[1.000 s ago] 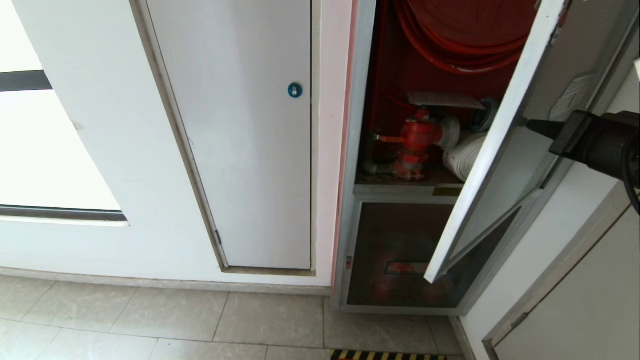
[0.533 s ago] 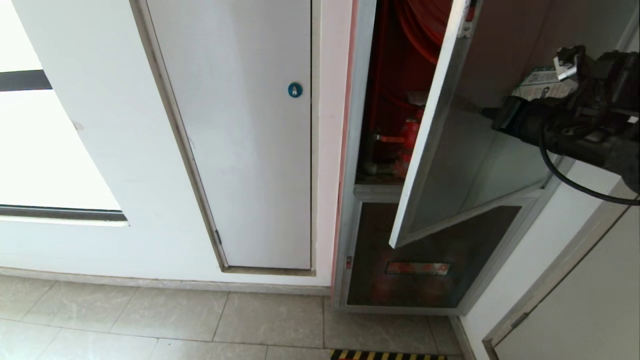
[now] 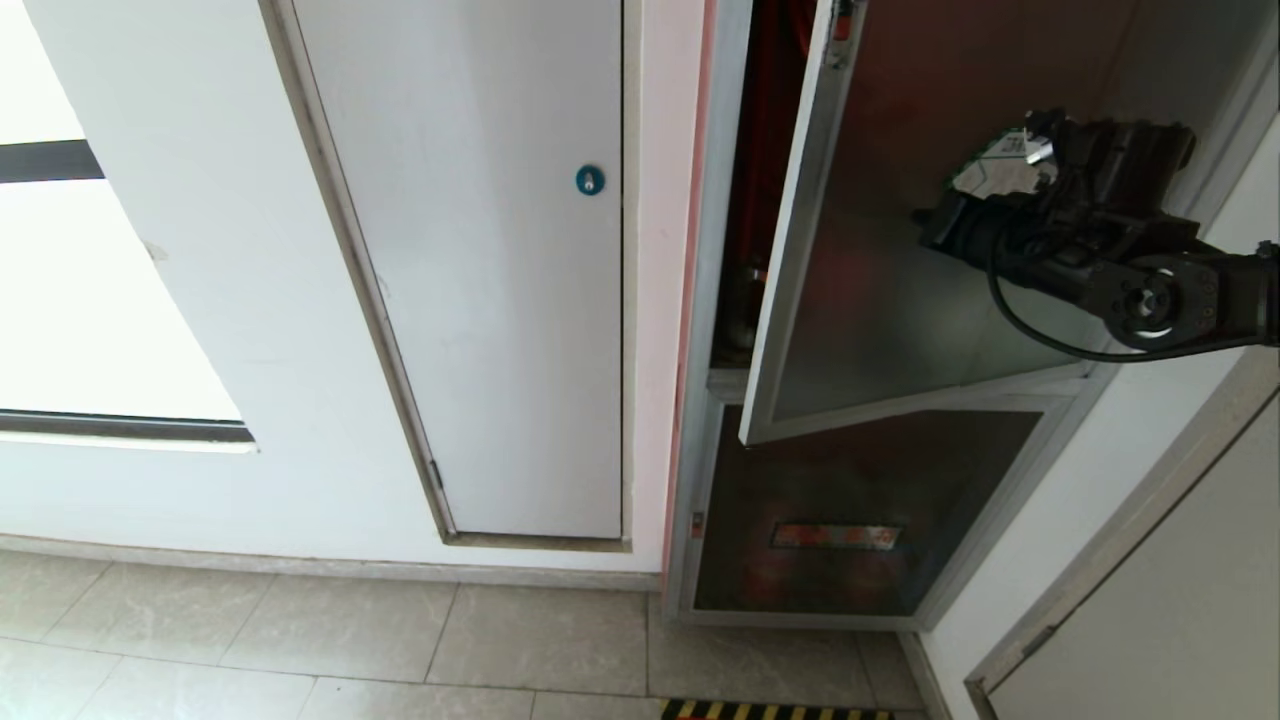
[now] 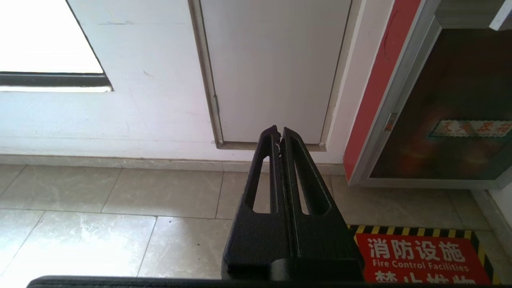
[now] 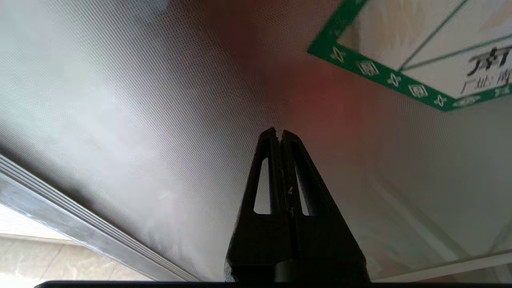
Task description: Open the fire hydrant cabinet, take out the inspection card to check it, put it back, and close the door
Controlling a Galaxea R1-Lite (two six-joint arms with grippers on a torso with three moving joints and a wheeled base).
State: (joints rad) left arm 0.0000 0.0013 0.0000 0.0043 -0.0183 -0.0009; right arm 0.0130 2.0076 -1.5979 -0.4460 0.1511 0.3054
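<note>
Far left, the plain white panel door [image 3: 480, 300] with its blue round lock [image 3: 590, 180] plays no part. The left pincer [image 4: 279, 138], tips together and empty, hangs low over the floor tiles [image 4: 120, 192]. Right of the white door stands the fire hydrant cabinet [image 3: 712, 300]; its upper glass door [image 3: 880, 300] hangs ajar, free edge near the left frame. The right pincer [image 5: 279, 136], tips together and empty, presses the glass just beside the green-bordered sticker [image 5: 420, 52]. The door lies straight ahead of it, so a further push should shut it. The inspection card is visible.
</note>
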